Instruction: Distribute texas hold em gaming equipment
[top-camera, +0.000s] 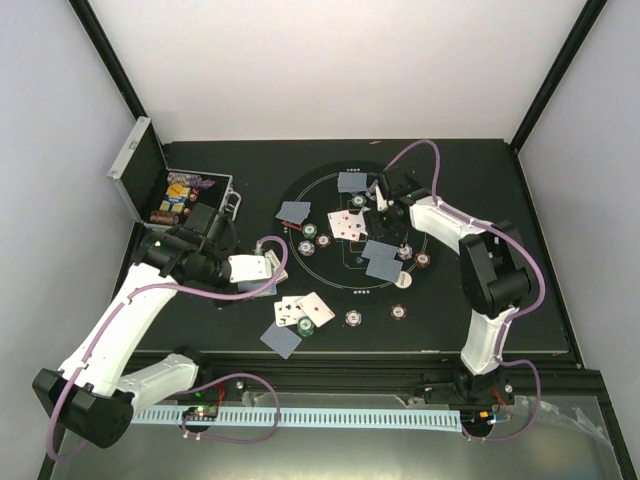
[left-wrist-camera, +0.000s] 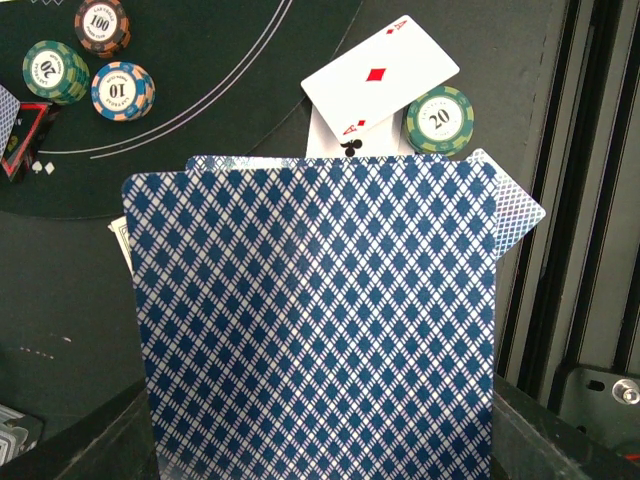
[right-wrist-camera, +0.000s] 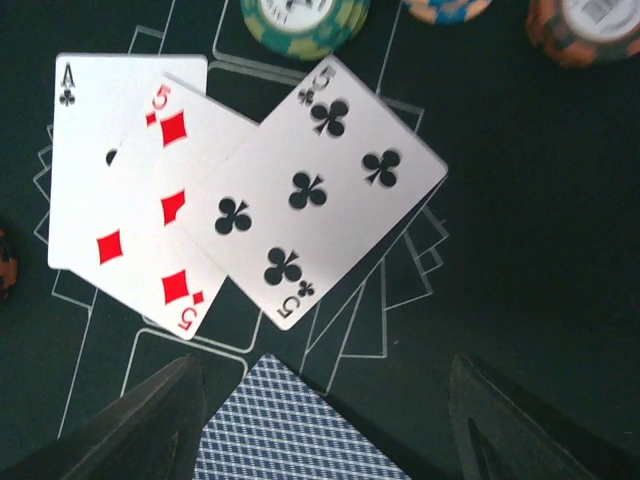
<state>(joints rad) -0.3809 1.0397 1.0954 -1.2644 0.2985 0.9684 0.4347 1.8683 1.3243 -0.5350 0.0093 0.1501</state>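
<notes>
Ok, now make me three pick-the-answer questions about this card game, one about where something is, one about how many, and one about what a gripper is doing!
1. Where is the silver case? A at the far left; B in the middle; C at the near right.
2. How many face-up cards show in the right wrist view? A one; B three; C six.
3. The left gripper is: A open and empty; B shut on a chip; C shut on blue-backed cards.
Answers: 1 A, it stands open far left. 2 B, an ace and two fives. 3 C, the cards fill its camera view.
</notes>
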